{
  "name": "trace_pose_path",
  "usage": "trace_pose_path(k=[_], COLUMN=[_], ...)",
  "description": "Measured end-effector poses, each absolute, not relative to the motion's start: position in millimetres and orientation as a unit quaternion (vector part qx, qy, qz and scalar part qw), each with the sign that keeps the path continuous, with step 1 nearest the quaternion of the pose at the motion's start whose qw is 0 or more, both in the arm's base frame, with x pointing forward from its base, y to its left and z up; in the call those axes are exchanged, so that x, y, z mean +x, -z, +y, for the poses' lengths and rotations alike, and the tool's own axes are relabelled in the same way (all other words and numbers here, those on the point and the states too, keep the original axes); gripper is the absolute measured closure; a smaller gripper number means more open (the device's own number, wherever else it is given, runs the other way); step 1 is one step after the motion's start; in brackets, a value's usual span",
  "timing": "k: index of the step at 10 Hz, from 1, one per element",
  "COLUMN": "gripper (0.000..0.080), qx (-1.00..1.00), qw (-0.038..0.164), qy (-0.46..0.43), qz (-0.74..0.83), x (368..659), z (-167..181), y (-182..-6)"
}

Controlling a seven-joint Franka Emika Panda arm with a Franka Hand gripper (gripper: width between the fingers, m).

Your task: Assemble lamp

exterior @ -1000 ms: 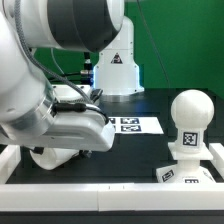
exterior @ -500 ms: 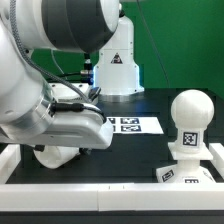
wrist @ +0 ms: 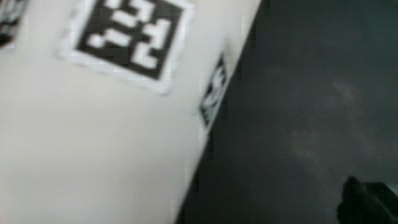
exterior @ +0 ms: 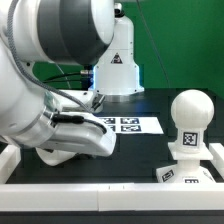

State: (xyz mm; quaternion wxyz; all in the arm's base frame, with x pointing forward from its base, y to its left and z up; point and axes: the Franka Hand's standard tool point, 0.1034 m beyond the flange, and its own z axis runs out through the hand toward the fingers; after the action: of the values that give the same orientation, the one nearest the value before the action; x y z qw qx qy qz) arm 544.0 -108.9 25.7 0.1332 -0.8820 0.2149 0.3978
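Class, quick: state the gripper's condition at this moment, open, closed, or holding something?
Gripper: open, though the arm hides the jaws in the exterior view, and the wrist view shows mainly a tagged white part.

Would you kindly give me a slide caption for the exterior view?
Panda arm bends low over the black table; bulb stands on the base.

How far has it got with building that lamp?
The bulb already stands on the base at the exterior view's right. The arm is low over the shade at the left, which fills the wrist view; the gripper is open, not holding it. The shade is not yet on the lamp.
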Motion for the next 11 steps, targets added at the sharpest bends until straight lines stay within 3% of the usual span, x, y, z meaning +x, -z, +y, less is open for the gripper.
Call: trace_pose_path(k=[2, 7, 11], gripper=[0.0101, 0.0101, 0.0101], qx=[-0.853, -0.855, -0.823], qw=[0.151, 0.149, 0.152], qy=[-0.45, -0.446, -0.481], qz=[0.218, 0.218, 0.26], x=[530.8, 533.5, 517.0], z=[-112.0, -115.8, -111.4], y=[-33.1, -28.6, -23.1])
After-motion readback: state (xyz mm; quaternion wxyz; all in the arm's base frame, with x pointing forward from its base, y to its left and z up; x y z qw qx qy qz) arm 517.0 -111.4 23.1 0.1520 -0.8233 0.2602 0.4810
